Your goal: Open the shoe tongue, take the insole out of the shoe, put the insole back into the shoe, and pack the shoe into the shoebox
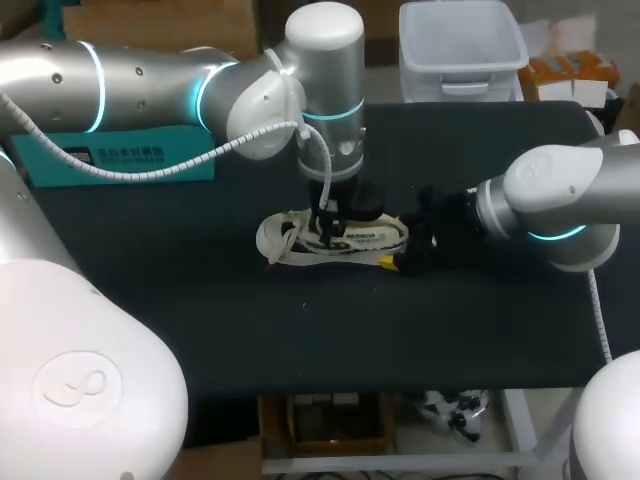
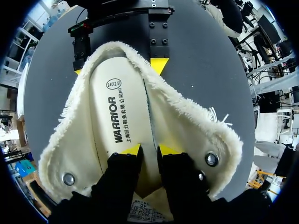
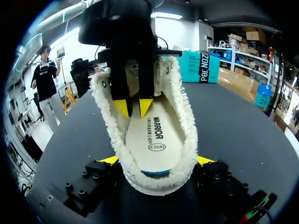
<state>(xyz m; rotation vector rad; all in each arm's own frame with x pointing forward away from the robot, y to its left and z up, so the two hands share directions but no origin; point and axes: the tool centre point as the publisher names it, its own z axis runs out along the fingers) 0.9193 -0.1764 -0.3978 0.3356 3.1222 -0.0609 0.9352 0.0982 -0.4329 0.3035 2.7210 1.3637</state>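
Shoe (image 1: 283,240) — left tool (image 2: 149,150) upright, seemingly inside

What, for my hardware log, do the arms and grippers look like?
The left arm and right arm are silver with white joints and glowing teal rings; a white coiled cable runs along the left one. The left gripper and right gripper are black, yellow-tipped.

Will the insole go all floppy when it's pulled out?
Probably floppy: the insole looks thin and seems to crease by the left gripper. Likely light too. The fluffy lining may snag it.
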